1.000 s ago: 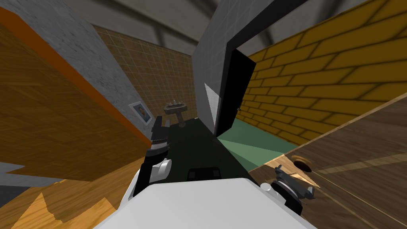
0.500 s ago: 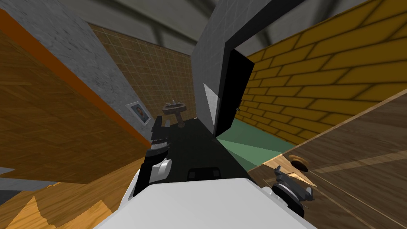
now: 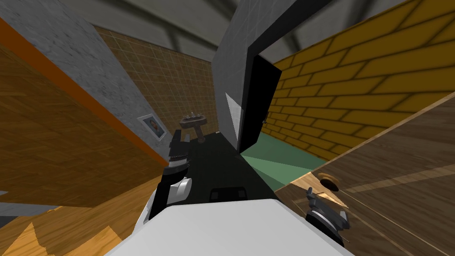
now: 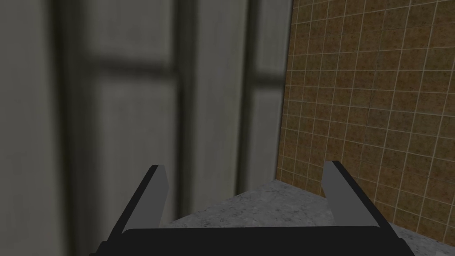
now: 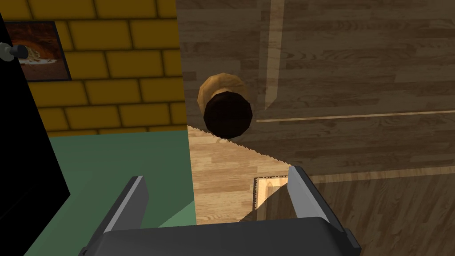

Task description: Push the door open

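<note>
The wooden door [image 3: 400, 178] stands at my right, with green floor [image 5: 133, 155] showing past its free edge, so I judge the push is under way. The next move should press the panel further. Its round knob [image 5: 228, 113] lies just beyond the right gripper [image 5: 217, 174], whose fingers are spread and empty. The left gripper [image 4: 244, 164] is spread too.

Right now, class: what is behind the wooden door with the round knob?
Past the door edge there is green floor, a yellow brick wall and a framed picture. The door itself covers everything else behind it.
</note>
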Available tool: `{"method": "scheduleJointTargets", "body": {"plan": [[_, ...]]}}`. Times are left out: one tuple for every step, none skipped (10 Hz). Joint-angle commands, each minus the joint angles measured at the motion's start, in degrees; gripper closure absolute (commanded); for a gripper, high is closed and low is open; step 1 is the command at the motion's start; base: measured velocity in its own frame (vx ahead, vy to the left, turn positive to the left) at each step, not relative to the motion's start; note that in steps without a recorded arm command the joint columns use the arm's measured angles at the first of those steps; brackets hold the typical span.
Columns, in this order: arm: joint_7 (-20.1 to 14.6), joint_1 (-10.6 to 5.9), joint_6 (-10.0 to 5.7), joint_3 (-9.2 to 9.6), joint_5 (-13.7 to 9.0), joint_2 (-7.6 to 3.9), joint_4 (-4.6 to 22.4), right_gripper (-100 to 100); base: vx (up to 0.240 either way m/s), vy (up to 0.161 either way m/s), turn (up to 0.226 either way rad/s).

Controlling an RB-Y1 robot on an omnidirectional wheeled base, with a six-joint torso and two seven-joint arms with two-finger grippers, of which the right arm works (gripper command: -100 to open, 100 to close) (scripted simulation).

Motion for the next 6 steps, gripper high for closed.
{"method": "scheduleJointTargets", "body": {"plan": [[-2.2, 1.04, -0.3, 1.25, 0.5, -0.09, 0.0, -100, 0.005, -0.052, -0.021], [-3.2, 1.57, -0.44, 1.87, 0.8, -0.13, 0.0, -100, 0.002, -0.03, -0.012], [-4.0, 1.99, -0.54, 2.36, 1.0, -0.16, -0.1, -100, 0.001, -0.033, -0.006], [-3.4, 1.68, -0.41, 1.99, 0.9, -0.16, -0.1, -100, 0.001, -0.016, 0.0], [-3.4, 1.46, -0.43, 1.97, 0.9, -0.16, 0.1, -100, 0.031, -0.101, -0.002], [-3.4, 1.35, -0.43, 1.94, 0.8, -0.16, 0.2, -100, 0.067, -0.169, 0.014]]}}
